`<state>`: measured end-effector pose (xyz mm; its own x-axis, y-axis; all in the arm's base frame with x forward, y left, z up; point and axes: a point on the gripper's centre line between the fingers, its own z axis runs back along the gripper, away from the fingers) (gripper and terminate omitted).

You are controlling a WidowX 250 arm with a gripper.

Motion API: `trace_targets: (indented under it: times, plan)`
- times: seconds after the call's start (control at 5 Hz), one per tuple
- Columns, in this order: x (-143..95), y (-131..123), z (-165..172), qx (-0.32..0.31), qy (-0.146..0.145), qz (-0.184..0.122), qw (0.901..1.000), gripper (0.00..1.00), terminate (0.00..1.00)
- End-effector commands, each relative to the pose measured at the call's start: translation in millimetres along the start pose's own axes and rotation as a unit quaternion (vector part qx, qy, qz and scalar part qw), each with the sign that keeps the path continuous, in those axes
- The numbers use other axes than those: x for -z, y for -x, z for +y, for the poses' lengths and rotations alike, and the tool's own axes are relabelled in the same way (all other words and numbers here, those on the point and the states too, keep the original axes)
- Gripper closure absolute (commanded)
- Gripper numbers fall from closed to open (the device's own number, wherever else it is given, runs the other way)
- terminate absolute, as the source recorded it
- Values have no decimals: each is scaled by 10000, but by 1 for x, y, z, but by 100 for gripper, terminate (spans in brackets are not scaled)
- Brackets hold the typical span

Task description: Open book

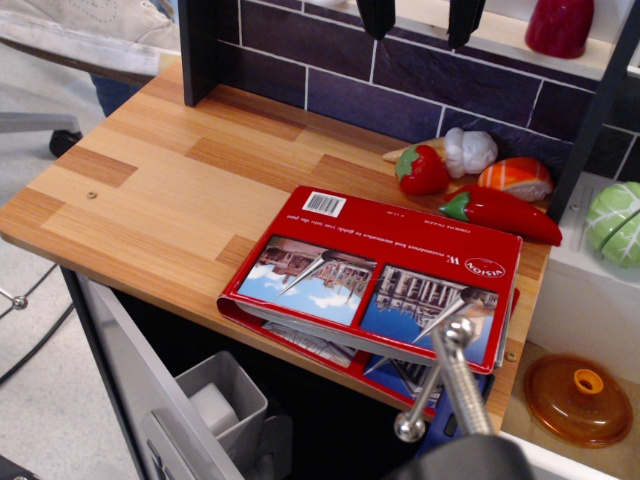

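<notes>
The book (400,262) lies on the wooden counter (160,190) near its front right edge, with the glossy red cover, its building photos and its barcode facing up. Its front edge is raised a little. White pages and a lower red cover show beneath and hang slightly over the counter edge. My gripper (372,300) reaches in from the top of the view. Its two black fingers stand apart, away from the book, holding nothing. They do not touch the cover.
Toy food sits behind the book: a strawberry (422,170), garlic (468,150), sushi (516,178), a red chilli (500,212) and a green cabbage (615,222). A purple tiled wall (400,80) backs the counter. An orange lid (580,398) lies at lower right, and a grey bin (215,400) stands below.
</notes>
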<state>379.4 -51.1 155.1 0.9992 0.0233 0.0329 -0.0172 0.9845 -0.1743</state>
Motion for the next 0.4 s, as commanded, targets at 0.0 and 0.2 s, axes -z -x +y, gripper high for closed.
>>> trace_targets:
  times: [0.0, 0.2]
  plan:
    - [0, 0, 0, 0, 0, 0, 10000, 0, 0]
    - [14, 23, -25, 175, -372, 2, 9992, 0, 0]
